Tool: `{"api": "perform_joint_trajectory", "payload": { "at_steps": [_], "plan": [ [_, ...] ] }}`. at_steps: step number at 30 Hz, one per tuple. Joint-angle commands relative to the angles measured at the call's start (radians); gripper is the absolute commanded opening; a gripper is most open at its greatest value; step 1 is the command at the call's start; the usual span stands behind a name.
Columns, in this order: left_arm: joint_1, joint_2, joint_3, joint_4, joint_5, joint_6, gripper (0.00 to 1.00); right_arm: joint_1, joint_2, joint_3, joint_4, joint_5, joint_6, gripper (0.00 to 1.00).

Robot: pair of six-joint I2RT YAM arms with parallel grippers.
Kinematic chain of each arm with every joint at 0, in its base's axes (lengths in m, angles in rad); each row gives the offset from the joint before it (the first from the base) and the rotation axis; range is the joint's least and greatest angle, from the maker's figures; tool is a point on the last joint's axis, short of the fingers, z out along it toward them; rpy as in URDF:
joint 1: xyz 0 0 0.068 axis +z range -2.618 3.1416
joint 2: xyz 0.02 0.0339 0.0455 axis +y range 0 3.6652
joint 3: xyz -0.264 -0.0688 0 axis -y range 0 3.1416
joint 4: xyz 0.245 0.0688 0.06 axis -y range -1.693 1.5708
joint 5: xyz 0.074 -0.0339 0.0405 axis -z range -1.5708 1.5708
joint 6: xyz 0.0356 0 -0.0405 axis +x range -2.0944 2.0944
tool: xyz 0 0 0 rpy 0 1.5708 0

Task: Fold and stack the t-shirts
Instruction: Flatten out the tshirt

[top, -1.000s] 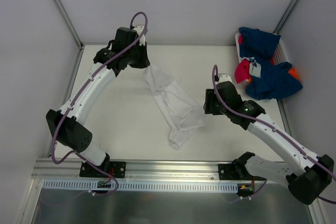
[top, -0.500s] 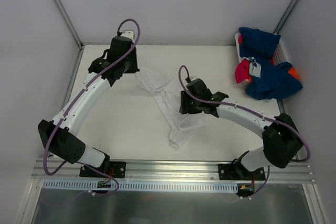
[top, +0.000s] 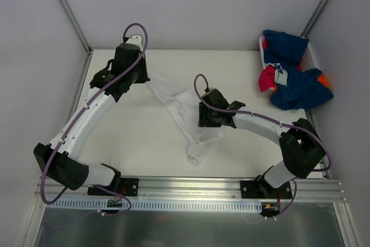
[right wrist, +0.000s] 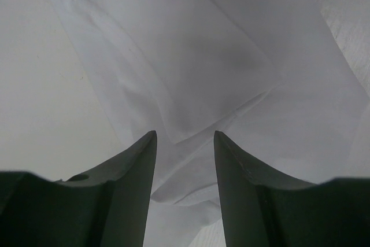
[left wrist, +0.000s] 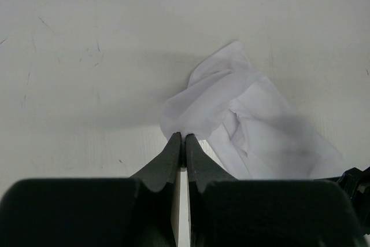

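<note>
A white t-shirt (top: pixel 185 114) lies crumpled in a long strip down the middle of the table. My left gripper (top: pixel 145 79) is shut on its far left corner, and in the left wrist view the closed fingertips (left wrist: pixel 184 137) pinch the edge of the white cloth (left wrist: pixel 248 125). My right gripper (top: pixel 202 117) hovers over the middle of the shirt. Its jaws stand open in the right wrist view (right wrist: pixel 185 135), with wrinkled white cloth (right wrist: pixel 202 56) below and nothing between them. Navy t-shirts (top: pixel 295 88), a pinkish-red one (top: pixel 266 78) and some orange cloth (top: pixel 325 79) lie heaped at the back right.
The heap of coloured shirts sits in a white basket (top: pixel 313 56) in the back right corner. White walls with metal posts close in the table on the left, back and right. A metal rail (top: pixel 185 186) carrying both arm bases runs along the near edge.
My right arm has swung left from beside the shirt's right edge to above its middle. My left gripper has drawn the held corner a little to the left, stretching the cloth.
</note>
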Motion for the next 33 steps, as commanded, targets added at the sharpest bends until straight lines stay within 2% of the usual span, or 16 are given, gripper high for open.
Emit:
{"api": "perform_joint_trajectory", "payload": {
  "at_steps": [1,15,26,29,32,33],
  "plan": [
    [-0.004,-0.050,-0.017,0.025,-0.022,-0.017,0.00,0.023,0.002,0.012,-0.034,0.043,0.055,0.47],
    [-0.004,-0.102,-0.058,0.026,-0.022,-0.022,0.00,0.081,-0.015,-0.026,-0.082,0.119,0.106,0.47],
    [-0.004,-0.145,-0.096,0.028,-0.043,-0.022,0.00,0.093,0.124,0.058,-0.048,0.109,0.108,0.46],
    [-0.005,-0.156,-0.103,0.028,-0.060,-0.024,0.00,0.098,0.141,0.061,-0.051,0.127,0.112,0.38],
    [-0.005,-0.168,-0.115,0.028,-0.094,-0.027,0.00,0.099,0.121,0.058,-0.081,0.184,0.111,0.07],
    [-0.005,-0.176,-0.118,0.028,-0.110,-0.031,0.00,0.099,0.097,0.062,-0.101,0.204,0.103,0.00]
  ]
}}
